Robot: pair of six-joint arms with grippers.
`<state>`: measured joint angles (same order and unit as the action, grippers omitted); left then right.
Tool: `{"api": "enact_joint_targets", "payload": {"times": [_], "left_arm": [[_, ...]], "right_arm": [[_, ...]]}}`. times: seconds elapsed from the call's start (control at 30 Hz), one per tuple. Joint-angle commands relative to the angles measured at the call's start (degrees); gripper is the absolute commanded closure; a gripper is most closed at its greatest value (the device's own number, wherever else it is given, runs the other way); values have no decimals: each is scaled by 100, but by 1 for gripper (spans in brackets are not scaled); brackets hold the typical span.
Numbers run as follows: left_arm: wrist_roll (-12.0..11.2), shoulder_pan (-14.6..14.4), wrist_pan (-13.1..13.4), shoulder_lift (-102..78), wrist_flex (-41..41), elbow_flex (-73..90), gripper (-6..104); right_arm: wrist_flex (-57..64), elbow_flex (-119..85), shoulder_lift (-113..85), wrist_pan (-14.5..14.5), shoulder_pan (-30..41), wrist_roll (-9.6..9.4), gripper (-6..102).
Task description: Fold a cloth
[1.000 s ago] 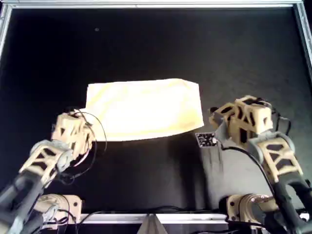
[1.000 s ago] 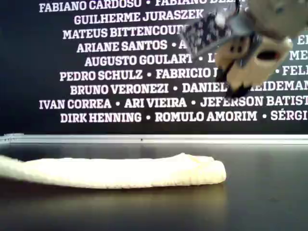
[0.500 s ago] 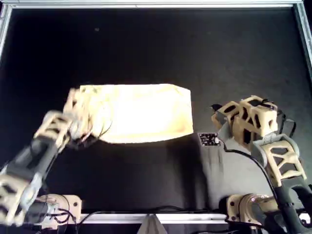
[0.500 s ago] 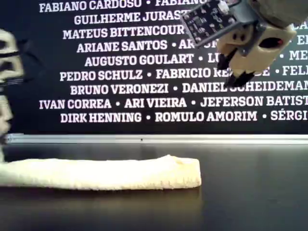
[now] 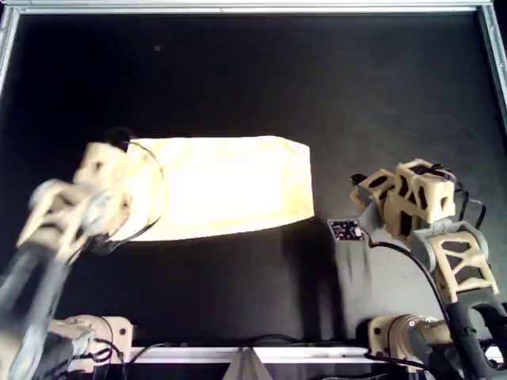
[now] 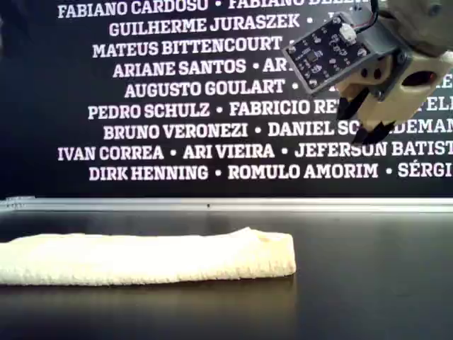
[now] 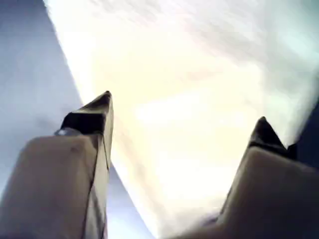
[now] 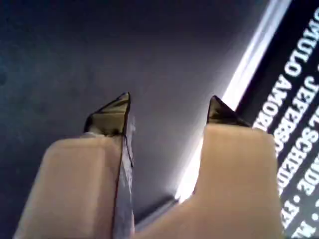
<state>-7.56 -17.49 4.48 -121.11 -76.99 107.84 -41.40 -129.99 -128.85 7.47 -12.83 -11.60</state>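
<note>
The cloth (image 5: pixel 226 186) lies flat on the black table as a pale yellow folded rectangle; in the exterior view the cloth (image 6: pixel 148 258) is a low, thick band. My left gripper (image 5: pixel 119 170) is motion-blurred at the cloth's end on the overhead view's left. In the left wrist view the left gripper (image 7: pixel 182 113) is open, with the cloth (image 7: pixel 199 74) spread below its fingers. My right gripper (image 5: pixel 379 194) hangs off the cloth's other end, on the overhead view's right. It is open and empty in the right wrist view (image 8: pixel 169 101) and raised high in the exterior view (image 6: pixel 361 124).
A metal rail (image 5: pixel 253 8) frames the black table (image 5: pixel 317 79). A black banner with white names (image 6: pixel 177 92) stands behind the far rail. A small circuit board (image 5: pixel 344 229) rides on the right arm. Arm bases sit at the overhead view's bottom edge.
The cloth slid toward the overhead view's left, then stopped. The left gripper reached its end, then drew back and left the exterior view. The right gripper backed away slightly.
</note>
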Motion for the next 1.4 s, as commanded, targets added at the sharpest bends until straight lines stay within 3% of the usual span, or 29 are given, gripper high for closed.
{"api": "enact_joint_targets", "payload": {"times": [0.0, 0.2, 0.4, 0.5, 0.57, 0.7, 0.83, 1.07, 1.37], "left_arm": [[-35, -44, 53, -1257, -141, -97, 1], [44, -79, 53, -3428, -18, 642, 1], [70, -26, 62, -5607, 0, 2224, 1], [70, -9, 105, -5748, 97, 2575, 1], [70, -9, 246, -5730, 501, 2610, 1], [70, -9, 791, -5730, 1784, 2830, 1], [70, -18, 1195, -5713, 2953, 3911, 1], [70, -62, 1230, -5713, 4113, 5880, 1], [18, -26, 1169, -5704, 4148, 6469, 1]], "right_arm": [[9, 18, -229, -35, 44, -35, 35], [-105, -114, -756, -44, 105, -26, 35], [-105, -817, -3419, -44, 290, -44, 35], [-114, -1468, -4843, -44, 290, -53, 35], [-114, -1723, -5133, -53, 299, -53, 35], [-105, -2074, -4922, -53, 308, -35, 35], [-44, -2470, -4922, -53, 308, -35, 35], [-53, -3814, -4904, -35, 202, -44, 35], [9, -3876, -4772, 62, 97, -44, 35]]}}
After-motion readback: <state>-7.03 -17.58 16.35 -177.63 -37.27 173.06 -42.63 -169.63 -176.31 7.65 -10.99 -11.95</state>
